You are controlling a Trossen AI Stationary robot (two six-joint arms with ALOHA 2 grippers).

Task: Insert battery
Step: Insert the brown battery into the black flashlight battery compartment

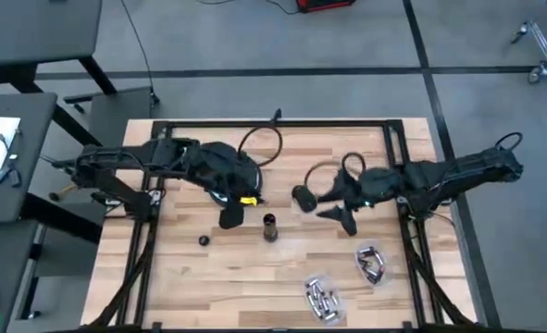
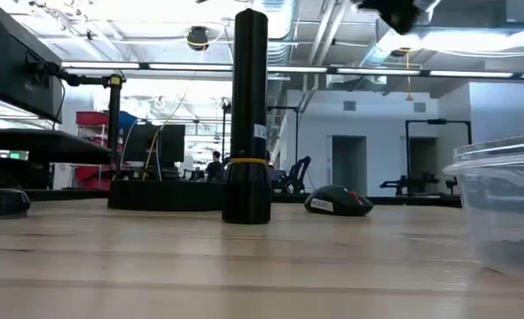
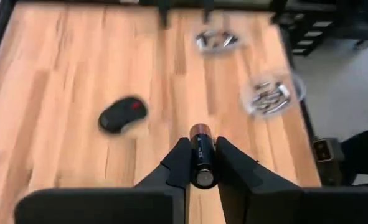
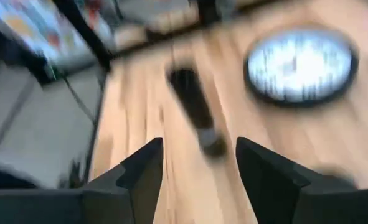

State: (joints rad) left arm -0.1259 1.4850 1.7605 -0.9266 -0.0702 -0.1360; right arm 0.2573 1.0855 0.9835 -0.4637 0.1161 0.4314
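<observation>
High view puts the left gripper point(image 1: 229, 218), clamped on the battery point(image 3: 202, 155), just left of the upright flashlight tube point(image 1: 270, 227); the right gripper point(image 1: 347, 220), parted and empty, sits farther right.

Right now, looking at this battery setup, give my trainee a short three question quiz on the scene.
1. True or false: the left gripper holds a battery.
2. The black flashlight tube on the table is: A lying flat, B standing upright, C held by an arm.
3. Fill in: the right gripper's jaws are ____.

Key: 1 true. 2 B. 3 open, with nothing between them.
</observation>
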